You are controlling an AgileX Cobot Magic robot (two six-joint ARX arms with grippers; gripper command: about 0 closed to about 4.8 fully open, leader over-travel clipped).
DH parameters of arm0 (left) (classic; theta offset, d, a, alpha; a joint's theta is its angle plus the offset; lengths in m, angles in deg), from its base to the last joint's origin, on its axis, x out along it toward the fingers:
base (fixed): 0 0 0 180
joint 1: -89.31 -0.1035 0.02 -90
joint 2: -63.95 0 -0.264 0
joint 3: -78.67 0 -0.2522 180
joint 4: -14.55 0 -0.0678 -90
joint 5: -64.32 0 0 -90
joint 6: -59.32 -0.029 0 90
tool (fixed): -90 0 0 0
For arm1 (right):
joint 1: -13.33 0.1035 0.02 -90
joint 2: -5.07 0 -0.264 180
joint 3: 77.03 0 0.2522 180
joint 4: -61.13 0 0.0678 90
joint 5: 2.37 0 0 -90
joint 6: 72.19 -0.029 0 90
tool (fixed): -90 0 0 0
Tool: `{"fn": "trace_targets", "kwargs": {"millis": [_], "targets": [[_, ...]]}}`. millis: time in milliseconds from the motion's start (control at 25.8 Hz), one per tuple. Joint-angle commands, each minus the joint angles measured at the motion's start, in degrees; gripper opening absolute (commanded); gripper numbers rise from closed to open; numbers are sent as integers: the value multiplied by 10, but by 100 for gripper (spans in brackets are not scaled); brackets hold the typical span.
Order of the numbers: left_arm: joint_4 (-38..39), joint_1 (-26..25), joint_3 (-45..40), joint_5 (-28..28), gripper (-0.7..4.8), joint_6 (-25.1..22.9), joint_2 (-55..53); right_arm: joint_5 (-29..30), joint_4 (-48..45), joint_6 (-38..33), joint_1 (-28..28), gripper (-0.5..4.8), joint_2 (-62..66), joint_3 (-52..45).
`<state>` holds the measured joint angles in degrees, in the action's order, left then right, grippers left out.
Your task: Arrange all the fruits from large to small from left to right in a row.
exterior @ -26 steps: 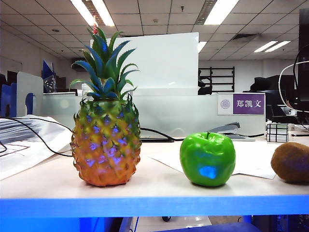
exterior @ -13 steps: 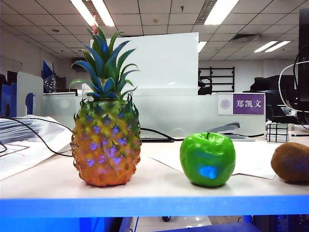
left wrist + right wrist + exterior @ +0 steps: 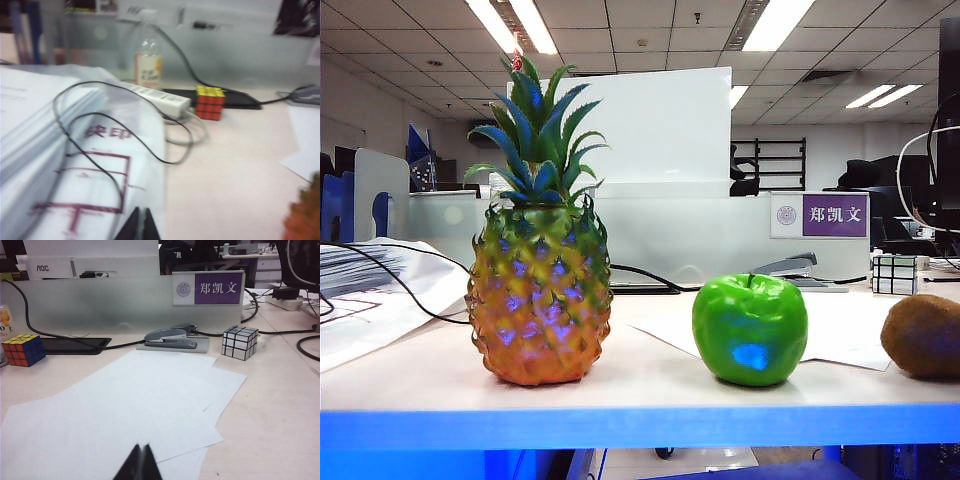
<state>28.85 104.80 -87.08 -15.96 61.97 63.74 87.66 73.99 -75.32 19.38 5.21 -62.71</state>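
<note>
In the exterior view the fruits stand in a row near the table's front edge. The tall orange-yellow pineapple (image 3: 540, 300) with its green crown is on the left, the glossy green apple (image 3: 750, 330) is in the middle, and the brown kiwi (image 3: 923, 336) is at the right edge. Neither gripper shows in that view. My left gripper (image 3: 141, 211) is shut and empty over printed paper, with an orange blur of the pineapple (image 3: 302, 215) off to one side. My right gripper (image 3: 141, 446) is shut and empty over white sheets.
A colourful Rubik's cube (image 3: 210, 102) (image 3: 23, 350), a clear bottle (image 3: 148, 60), a white power strip (image 3: 160, 98) and a looping black cable (image 3: 125, 125) lie near a paper stack (image 3: 45, 150). A stapler (image 3: 172, 337), a silver cube (image 3: 240, 341) and loose sheets (image 3: 125, 415) sit ahead.
</note>
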Motion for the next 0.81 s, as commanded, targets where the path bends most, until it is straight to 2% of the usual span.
{"fn": "trace_targets", "kwargs": {"millis": [39,232,348,464,813], "targets": [[-9,-15,0,-1,-4,-37,1,-1,-6,2,0,-5,-1,-1],[-10,-46,0,-12,-4,-57,1,-1,-6,2,0,-5,-1,-1],[-10,-83,0,-49,-4,-57,1,-1,-6,2,0,-5,-1,-1],[-10,-142,0,-106,-4,-56,1,-1,-6,2,0,-5,-1,-1],[-10,-155,0,-113,-4,-43,1,-1,-6,2,0,-5,-1,-1]]}}
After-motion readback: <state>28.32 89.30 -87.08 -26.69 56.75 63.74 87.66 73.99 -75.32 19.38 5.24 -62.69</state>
